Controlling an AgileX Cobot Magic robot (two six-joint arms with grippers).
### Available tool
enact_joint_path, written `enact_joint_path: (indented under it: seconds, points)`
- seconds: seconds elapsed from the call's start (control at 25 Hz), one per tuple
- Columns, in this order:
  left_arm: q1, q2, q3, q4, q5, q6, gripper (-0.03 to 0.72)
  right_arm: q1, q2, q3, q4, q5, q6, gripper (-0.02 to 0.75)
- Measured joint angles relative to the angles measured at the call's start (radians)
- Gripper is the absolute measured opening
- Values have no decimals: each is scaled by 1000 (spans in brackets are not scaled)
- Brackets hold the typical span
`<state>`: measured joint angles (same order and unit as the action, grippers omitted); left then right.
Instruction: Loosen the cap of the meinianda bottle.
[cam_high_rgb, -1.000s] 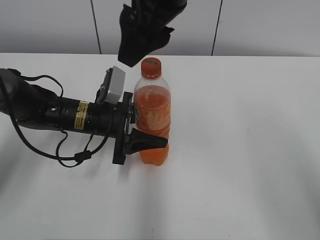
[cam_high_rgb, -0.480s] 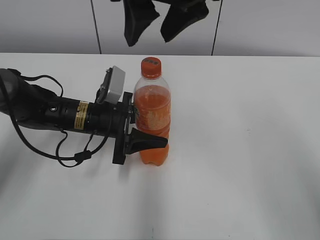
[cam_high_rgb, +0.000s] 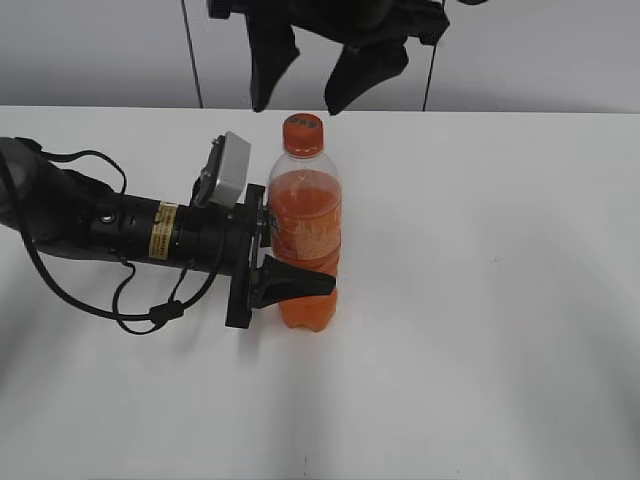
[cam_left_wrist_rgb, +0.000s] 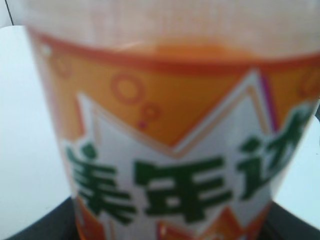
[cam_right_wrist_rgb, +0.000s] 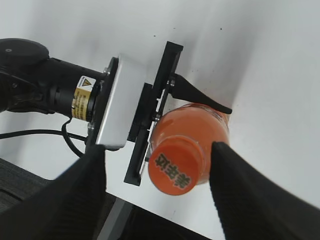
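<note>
The cap (cam_high_rgb: 302, 134) sat on top of the meinianda bottle (cam_high_rgb: 305, 235), which stood upright on the white bench (cam_high_rgb: 480, 300), a little left of the bench's middle as I faced it. From above, the cap showed some dark lettering on its top (cam_right_wrist_rgb: 172, 171), too small for me to read. The bottle's lower front was partly hidden behind a black finger (cam_high_rgb: 290, 283) of the left gripper (cam_high_rgb: 262, 255). That gripper came in from the left, lying low along the bench, and was clamped around the bottle at its lower part. Its far finger was hidden behind the bottle, so I could see only one side of the hold. The close camera on that arm was filled by the blurred label (cam_left_wrist_rgb: 175, 165), orange with green characters on white, and only dark slivers of the gripper showed at the bottom corners.

The right gripper (cam_high_rgb: 312, 75) hung above and just behind the cap, spread wide, with nothing between its fingers. One dark finger (cam_high_rgb: 270, 65) was to the left of the cap and the other to the right, both clear of it. Its upper body was cut off by the top edge of the view. A black cable (cam_high_rgb: 130, 305) looped on the bench beside the left arm.
</note>
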<state>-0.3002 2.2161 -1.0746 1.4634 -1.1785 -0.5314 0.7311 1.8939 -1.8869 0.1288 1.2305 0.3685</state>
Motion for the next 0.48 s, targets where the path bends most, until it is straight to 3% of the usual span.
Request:
enact_joint_path:
  seconds: [0.32, 0.48]
  points:
    - [-1, 0, 0, 0, 0, -1, 407, 0, 0, 54, 14, 0, 6, 484]
    - [-1, 0, 0, 0, 0, -1, 407, 0, 0, 54, 20, 0, 7, 448]
